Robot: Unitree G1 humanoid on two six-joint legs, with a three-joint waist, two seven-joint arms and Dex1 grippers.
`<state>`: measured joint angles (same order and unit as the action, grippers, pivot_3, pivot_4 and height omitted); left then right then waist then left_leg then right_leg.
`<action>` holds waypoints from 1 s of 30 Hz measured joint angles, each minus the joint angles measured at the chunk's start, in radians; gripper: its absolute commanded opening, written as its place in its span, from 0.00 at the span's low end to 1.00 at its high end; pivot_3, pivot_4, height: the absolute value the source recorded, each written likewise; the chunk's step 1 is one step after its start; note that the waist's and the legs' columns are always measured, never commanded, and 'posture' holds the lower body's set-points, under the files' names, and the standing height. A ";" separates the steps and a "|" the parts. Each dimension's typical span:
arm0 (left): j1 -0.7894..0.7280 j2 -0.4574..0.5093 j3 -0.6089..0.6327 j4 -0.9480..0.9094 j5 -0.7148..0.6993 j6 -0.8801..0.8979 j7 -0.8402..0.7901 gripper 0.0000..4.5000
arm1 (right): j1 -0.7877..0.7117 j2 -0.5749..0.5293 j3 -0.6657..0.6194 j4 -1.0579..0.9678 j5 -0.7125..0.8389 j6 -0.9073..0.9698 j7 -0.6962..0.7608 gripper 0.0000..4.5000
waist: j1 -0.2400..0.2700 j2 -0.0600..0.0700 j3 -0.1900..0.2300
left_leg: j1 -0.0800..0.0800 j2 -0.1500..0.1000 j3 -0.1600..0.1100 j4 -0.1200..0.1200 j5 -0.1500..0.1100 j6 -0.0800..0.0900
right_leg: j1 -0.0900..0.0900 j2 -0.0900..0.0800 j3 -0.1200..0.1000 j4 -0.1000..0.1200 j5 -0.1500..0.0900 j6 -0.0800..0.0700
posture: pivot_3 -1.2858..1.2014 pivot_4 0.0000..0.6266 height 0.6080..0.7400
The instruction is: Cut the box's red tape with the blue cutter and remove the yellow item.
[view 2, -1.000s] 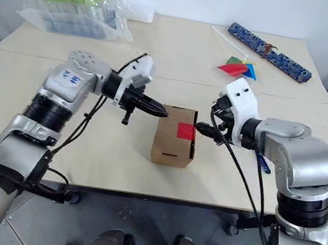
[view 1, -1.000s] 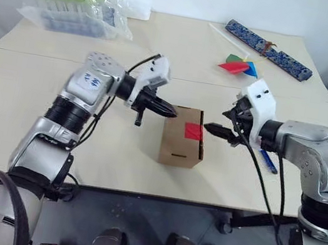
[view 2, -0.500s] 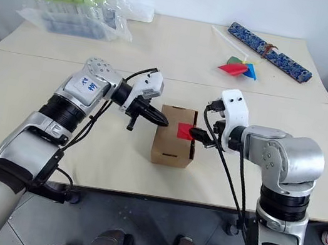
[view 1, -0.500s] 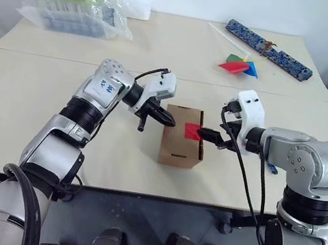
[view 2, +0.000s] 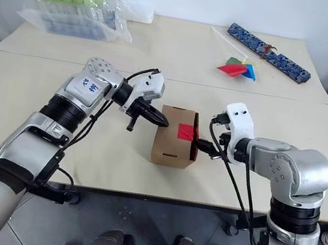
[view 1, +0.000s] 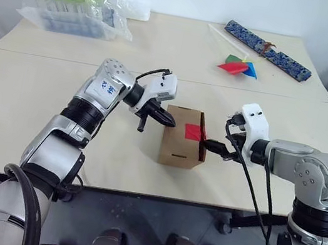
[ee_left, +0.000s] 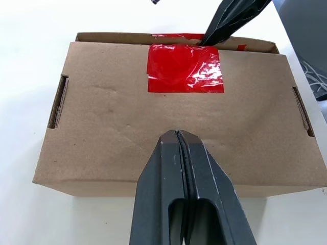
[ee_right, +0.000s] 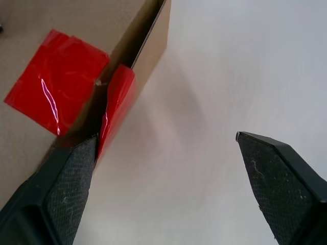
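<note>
centrally, the box (view 1: 182, 143) sat on the table (view 1: 23, 91), red tape (view 1: 193, 131) on top — the clenched left gripper (view 1: 169, 119) hovered at its left edge, the released right gripper (view 1: 213, 148) beside its right edge, one finger by the tape.

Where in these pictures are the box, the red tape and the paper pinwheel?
box (view 1: 179, 150), left eye view, on its front wall.
red tape (ee_left: 185, 68), left wrist view, on the patch's middle.
paper pinwheel (view 1: 237, 66), left eye view, on its coloured blades.
</note>
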<state>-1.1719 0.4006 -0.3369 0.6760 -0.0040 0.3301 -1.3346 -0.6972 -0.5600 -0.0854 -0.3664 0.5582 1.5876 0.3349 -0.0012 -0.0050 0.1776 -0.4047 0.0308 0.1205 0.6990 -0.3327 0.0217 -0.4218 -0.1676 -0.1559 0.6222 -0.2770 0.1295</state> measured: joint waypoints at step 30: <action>0.089 0.039 -0.018 -0.150 0.001 0.018 -0.031 0.00 | 0.084 -0.237 0.218 0.063 -0.007 -0.102 0.125 0.99 | 0.002 -0.004 -0.005 | 0.010 0.000 -0.003 0.000 -0.001 0.001 | 0.012 0.000 -0.001 -0.003 0.000 0.000 | 0.52 0.24 1.00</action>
<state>-1.0828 0.4395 -0.3550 0.5264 -0.0031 0.3485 -1.3652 -0.6137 -0.7965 0.1324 -0.3033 0.5516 1.4856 0.4599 0.0008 -0.0089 0.1730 -0.3950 0.0311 0.1179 0.6989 -0.3336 0.0231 -0.4096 -0.1677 -0.1567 0.6188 -0.2770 0.1295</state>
